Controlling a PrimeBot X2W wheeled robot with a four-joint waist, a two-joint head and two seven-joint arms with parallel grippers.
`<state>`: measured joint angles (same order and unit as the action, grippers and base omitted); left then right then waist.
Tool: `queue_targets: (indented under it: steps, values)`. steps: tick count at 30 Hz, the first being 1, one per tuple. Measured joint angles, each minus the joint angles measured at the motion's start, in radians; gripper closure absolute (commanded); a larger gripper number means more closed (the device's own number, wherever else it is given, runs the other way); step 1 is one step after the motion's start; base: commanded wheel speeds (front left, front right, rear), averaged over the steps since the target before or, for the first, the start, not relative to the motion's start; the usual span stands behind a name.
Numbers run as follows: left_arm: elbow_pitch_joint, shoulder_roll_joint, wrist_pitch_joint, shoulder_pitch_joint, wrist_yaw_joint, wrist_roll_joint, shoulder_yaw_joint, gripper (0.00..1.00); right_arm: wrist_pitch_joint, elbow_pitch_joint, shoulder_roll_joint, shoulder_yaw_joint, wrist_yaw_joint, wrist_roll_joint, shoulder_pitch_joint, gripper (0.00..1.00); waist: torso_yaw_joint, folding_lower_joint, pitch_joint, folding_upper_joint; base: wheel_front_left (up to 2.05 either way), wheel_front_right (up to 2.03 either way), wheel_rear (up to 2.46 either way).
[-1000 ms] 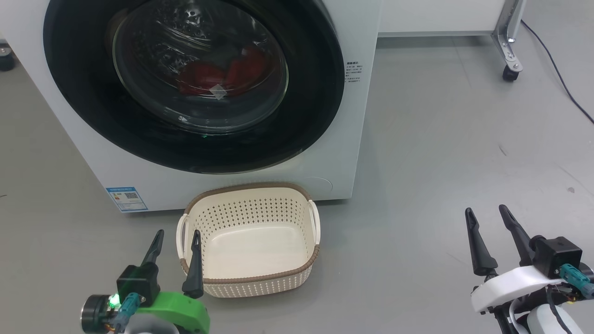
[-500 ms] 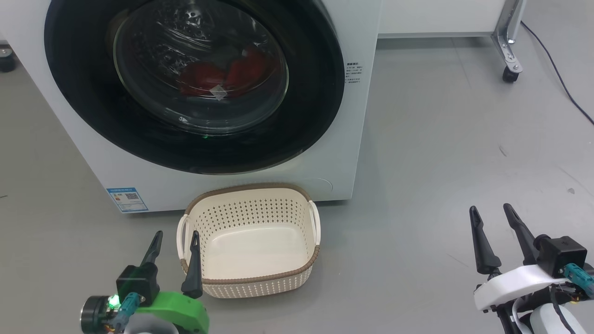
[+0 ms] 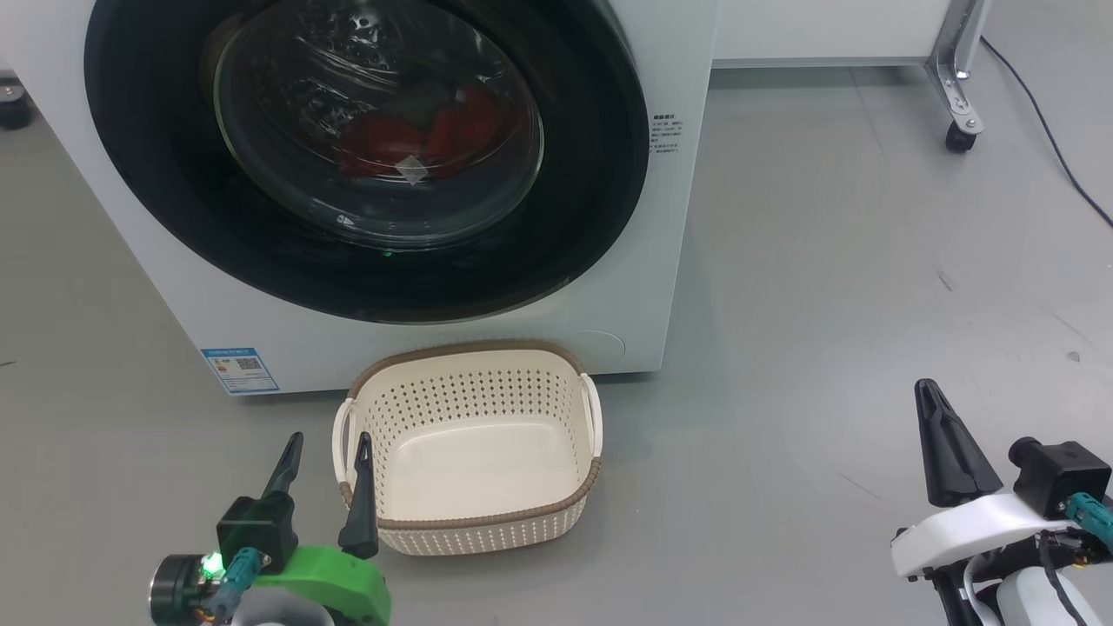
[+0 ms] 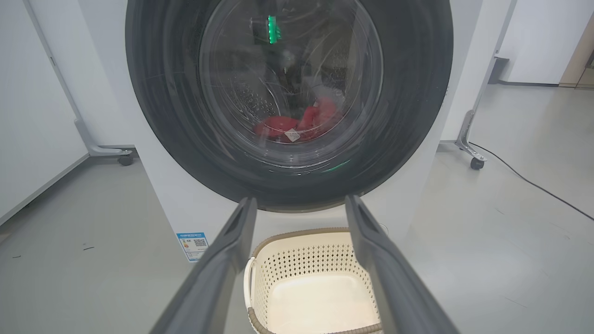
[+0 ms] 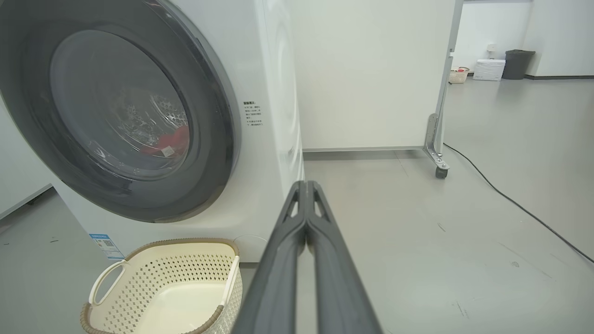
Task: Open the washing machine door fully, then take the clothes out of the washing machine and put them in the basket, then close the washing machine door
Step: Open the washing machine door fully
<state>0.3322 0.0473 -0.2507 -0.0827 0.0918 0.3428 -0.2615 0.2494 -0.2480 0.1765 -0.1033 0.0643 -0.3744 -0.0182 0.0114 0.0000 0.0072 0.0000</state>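
Smooth grey floor (image 3: pixel 826 261) all round, a bit glossy with a few small scuffs, and plain white walls and panels behind. The washing machine (image 3: pixel 669 278) fills the upper left of the head view. The washing machine door (image 3: pixel 596 174) is shut flat against its front. You can see the clothes (image 3: pixel 426 139) through the glass, a red heap with a white tag low in the drum. There's a blue sticker (image 3: pixel 240 369) on the machine's lower left corner.

The basket (image 3: pixel 487 535) is on the floor just in front of the machine, lower centre of the frame, right under the door.

The left gripper (image 3: pixel 331 436) is at the lower left with its fingers spread wide and nothing between them, just beside the basket's left handle. The right gripper (image 3: pixel 924 385) is at the lower right, well apart from the basket, fingers pressed together on nothing.

At the upper right there's a metal leg on a caster (image 3: pixel 959 139), and a black cable (image 5: pixel 510 199) trails across the floor. In the right wrist view, far back at the upper right, there's a dark bin (image 5: pixel 516 64) beside a white box (image 5: pixel 486 69).
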Motion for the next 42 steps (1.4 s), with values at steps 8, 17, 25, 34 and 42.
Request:
queue_targets:
  steps: [8,17,25,34,42]
  values:
    - [-0.013,-0.001,0.0,-0.014,0.001,-0.004,-0.002,0.0,0.0,-0.003,-0.055,0.041,0.029,-0.135,0.0,1.0,0.003,0.0,0.023,0.0,0.0,0.0,0.0]
    - [-0.066,-0.002,-0.001,-0.06,0.003,-0.012,-0.027,0.0,-0.051,-0.004,-0.093,0.117,0.049,-0.401,-0.084,1.0,0.01,0.0,0.087,0.0,0.0,0.0,0.0]
    - [-0.117,-0.003,-0.001,-0.109,0.009,-0.012,-0.063,0.0,-0.193,0.008,-0.11,0.204,0.057,-0.724,-0.226,1.0,0.024,0.0,0.167,0.0,0.0,0.0,0.0]
    - [-0.187,-0.004,-0.001,-0.18,0.017,-0.017,-0.122,0.0,-0.392,0.008,-0.074,0.295,0.057,-0.999,-0.417,1.0,0.056,0.0,0.276,0.0,0.0,0.0,0.0]
    - [-0.214,-0.004,-0.001,-0.213,0.02,-0.007,-0.146,0.0,-0.49,0.004,0.022,0.304,0.056,-1.024,-0.537,1.0,0.088,0.0,0.35,0.0,0.0,0.0,0.0]
